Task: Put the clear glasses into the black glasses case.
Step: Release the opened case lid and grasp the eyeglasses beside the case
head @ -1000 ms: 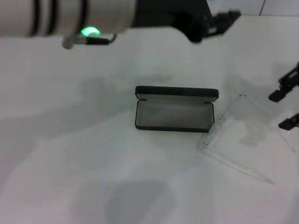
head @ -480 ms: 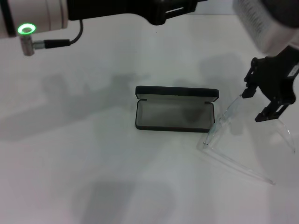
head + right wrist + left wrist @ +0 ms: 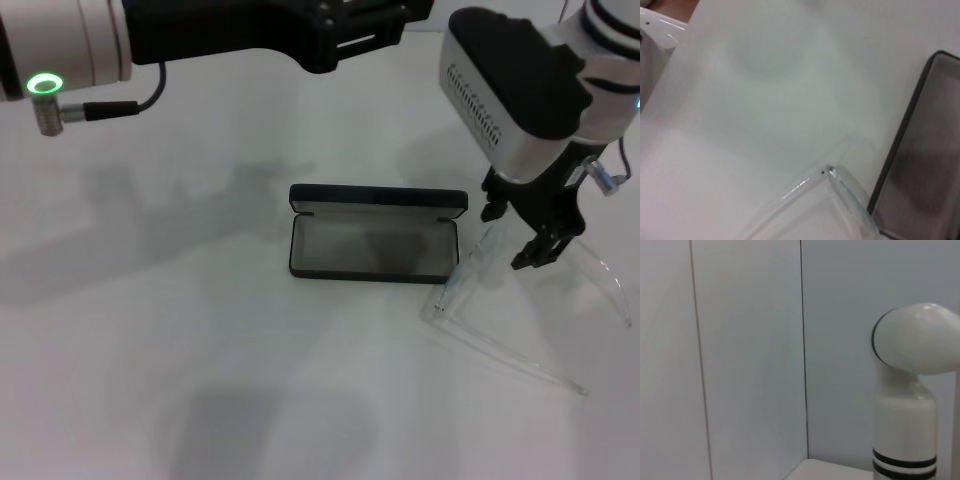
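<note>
The clear glasses (image 3: pixel 500 300) — thin transparent plastic, arms splayed — are lying on the white table (image 3: pixel 150 350) just beside the open black glasses case (image 3: pixel 375 245), grey-lined and rectangular, while the right gripper (image 3: pixel 518 238) is hovering over them, fingers spread — the left arm (image 3: pixel 200 40) is stretching across the far side.

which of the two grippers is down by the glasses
The right gripper, fingers open, hangs just above the clear glasses beside the open black glasses case. The left arm reaches across the far edge of the table, its gripper partly out of view.
</note>
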Controlling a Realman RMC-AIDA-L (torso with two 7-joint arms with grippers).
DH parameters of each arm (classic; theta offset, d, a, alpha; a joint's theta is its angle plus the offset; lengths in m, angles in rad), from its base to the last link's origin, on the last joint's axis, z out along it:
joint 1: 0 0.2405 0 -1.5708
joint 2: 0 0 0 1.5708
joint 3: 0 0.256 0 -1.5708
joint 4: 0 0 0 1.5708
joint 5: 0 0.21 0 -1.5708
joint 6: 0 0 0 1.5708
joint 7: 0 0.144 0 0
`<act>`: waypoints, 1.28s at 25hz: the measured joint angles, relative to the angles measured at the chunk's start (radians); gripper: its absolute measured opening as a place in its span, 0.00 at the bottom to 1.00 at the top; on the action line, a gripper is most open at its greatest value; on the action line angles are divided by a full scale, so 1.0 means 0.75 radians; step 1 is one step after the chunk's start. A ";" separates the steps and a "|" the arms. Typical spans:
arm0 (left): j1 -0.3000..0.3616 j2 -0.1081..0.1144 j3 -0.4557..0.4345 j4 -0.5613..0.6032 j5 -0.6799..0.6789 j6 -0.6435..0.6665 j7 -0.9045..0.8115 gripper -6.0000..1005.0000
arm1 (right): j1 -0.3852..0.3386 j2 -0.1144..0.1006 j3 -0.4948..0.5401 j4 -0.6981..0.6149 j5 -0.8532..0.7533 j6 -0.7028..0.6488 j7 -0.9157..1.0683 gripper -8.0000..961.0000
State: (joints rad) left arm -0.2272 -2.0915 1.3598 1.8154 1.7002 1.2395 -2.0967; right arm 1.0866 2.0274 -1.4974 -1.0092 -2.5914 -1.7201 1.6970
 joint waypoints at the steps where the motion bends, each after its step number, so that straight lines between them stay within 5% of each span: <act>1: 0.000 0.000 -0.005 -0.006 -0.001 0.000 0.005 0.46 | -0.001 0.000 -0.008 0.008 0.010 0.014 -0.008 0.62; 11: -0.003 0.002 -0.166 -0.120 -0.029 0.081 0.037 0.46 | -0.006 0.001 -0.049 0.039 0.040 0.076 -0.046 0.62; 19: -0.116 0.026 -0.607 -0.516 -0.119 0.587 0.204 0.46 | -0.016 0.001 -0.050 0.026 0.042 0.100 -0.068 0.61; 22: -0.162 0.079 -0.730 -0.776 -0.140 0.812 0.317 0.46 | -0.010 0.001 -0.060 0.030 0.052 0.109 -0.077 0.61; 25: -0.170 0.124 -0.743 -0.955 -0.152 0.922 0.427 0.46 | -0.009 0.001 -0.094 0.033 0.074 0.128 -0.079 0.61; 32: -0.139 0.116 -0.664 -1.117 -0.092 0.990 0.652 0.46 | -0.019 0.001 -0.200 0.045 0.117 0.192 -0.080 0.61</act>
State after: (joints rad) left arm -0.3317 -2.0041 0.8614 0.9779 1.6310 1.9816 -1.6075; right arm 1.0724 2.0279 -1.6476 -0.9751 -2.5038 -1.5758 1.6367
